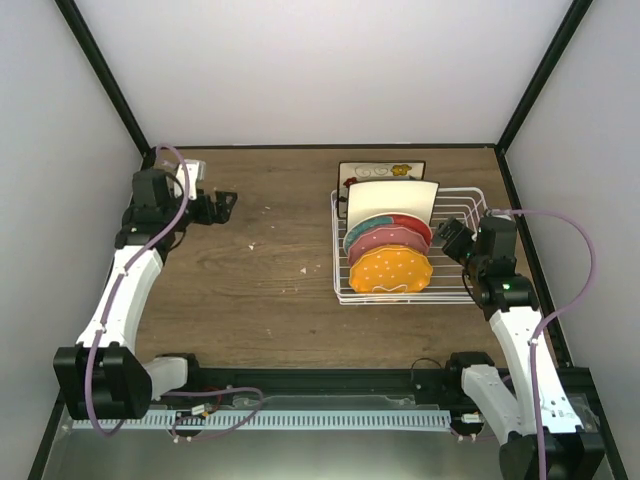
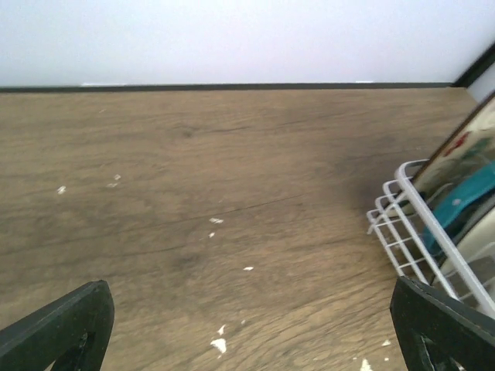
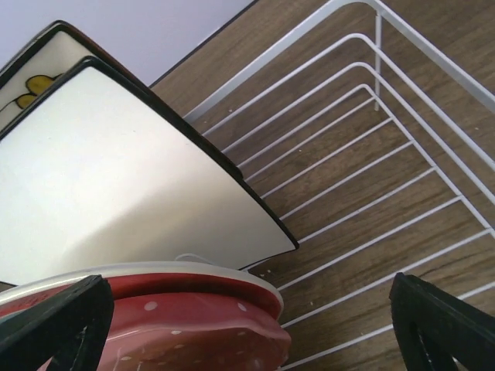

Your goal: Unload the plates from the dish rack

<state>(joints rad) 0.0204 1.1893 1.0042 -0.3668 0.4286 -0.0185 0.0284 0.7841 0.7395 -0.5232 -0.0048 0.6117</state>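
Table (image 1: 260, 300): brown wood grain, filling the middle of the top view; the left half carried only pale crumbs (image 2: 219, 345).
Dish rack (image 1: 474, 203): white wire, right of centre in the top view, its long axis running from left to right.
Left arm (image 1: 125, 290): along the left edge of the top view, reaching to the upper left, well apart from the rack.
Right arm (image 1: 520, 330): up the right edge of the top view, ending just beside the rack's right wall.
Plates: all five stood on edge inside the rack, stacked across its long axis with their rims facing left and right.
Plate order, upper to lower: square floral plate (image 1: 385, 170), square cream plate (image 1: 390, 200), blue-and-red plate (image 1: 408, 226), pink plate (image 1: 385, 242), orange plate (image 1: 390, 270).
Right fingers (image 1: 447, 236): apart and holding nothing; both dark tips sat in the lower corners of the right wrist view.
Left fingers (image 1: 226, 204): also apart and empty, over bare wood.
Key relation: the plates lay just left of the right fingers, about level with the blue-and-red rim; the right wrist view showed the cream plate at upper left and the red rim at lower left.
Nearer arm: the right one, clearly.
Judgement: nothing was unloaded yet; a rim grasp from the right side looked the likely next move.
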